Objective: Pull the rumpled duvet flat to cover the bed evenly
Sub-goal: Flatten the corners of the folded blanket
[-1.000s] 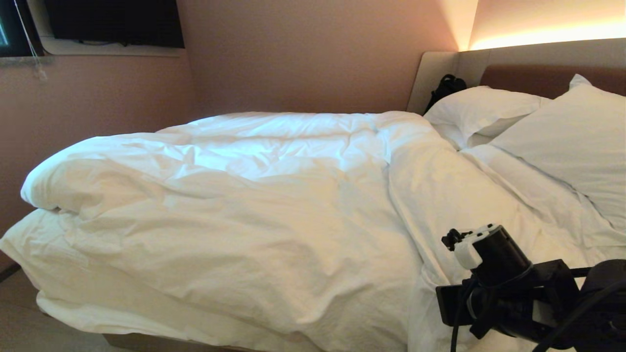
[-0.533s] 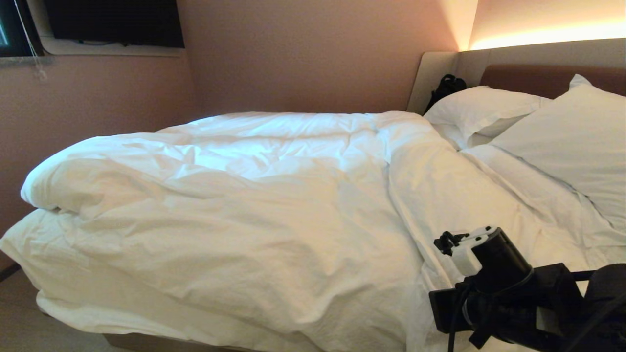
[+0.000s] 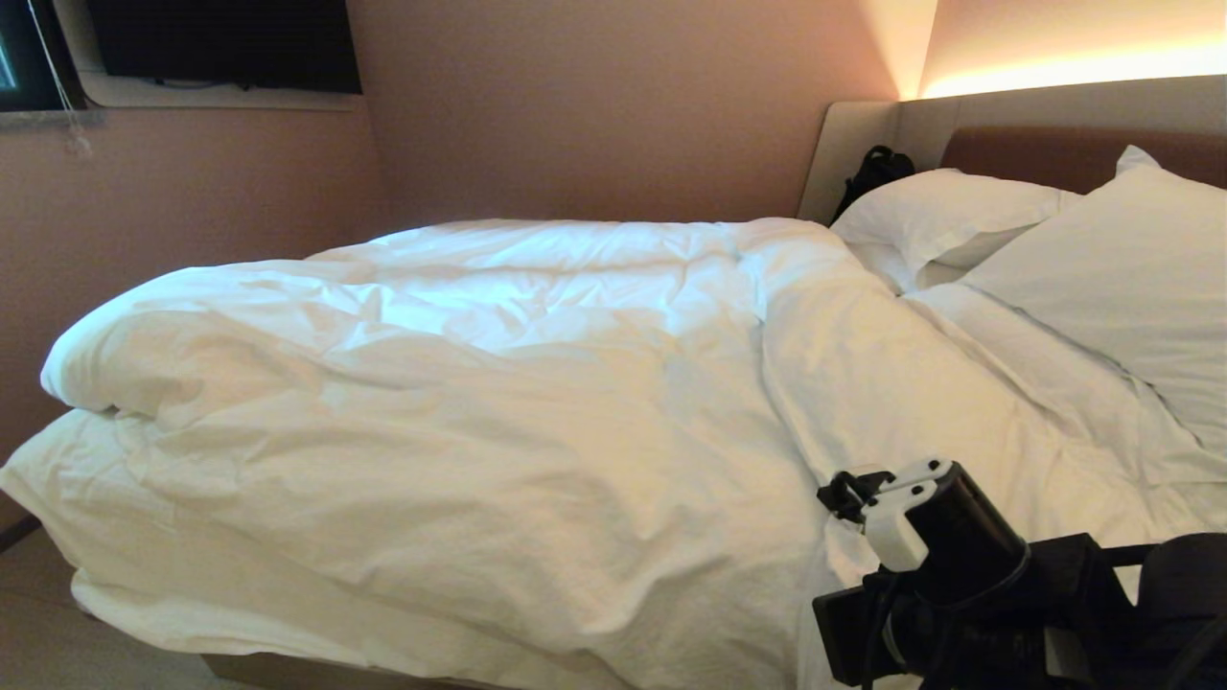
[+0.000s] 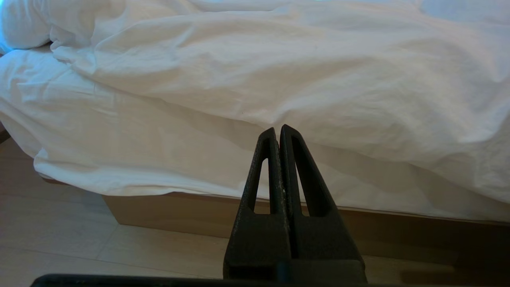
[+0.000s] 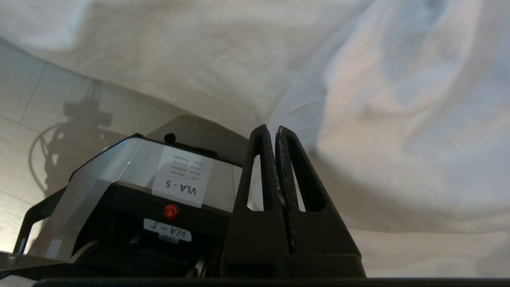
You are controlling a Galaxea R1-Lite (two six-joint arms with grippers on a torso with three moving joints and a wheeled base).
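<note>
The bed [image 3: 288, 671] is lying wide in front of me, its tan base showing only as a strip under the linens along the near edge, and its right side is running out of my head view. The duvet [image 3: 460, 422] is covering most of it, puffy and white, creased all over, bunching into a thick rolled fold at the foot end and hanging over the near edge. Two white pillows [image 3: 1131, 287] are leaning at the head end, the nearer one cut off. My right arm is reaching over the near edge toward the head end; my right claw [image 5: 275, 131] is clenched on nothing, its tips pointing at the hanging duvet just beside them. My left claw [image 4: 277, 131] is also clenched empty, low before the near edge, apart from the duvet.
</note>
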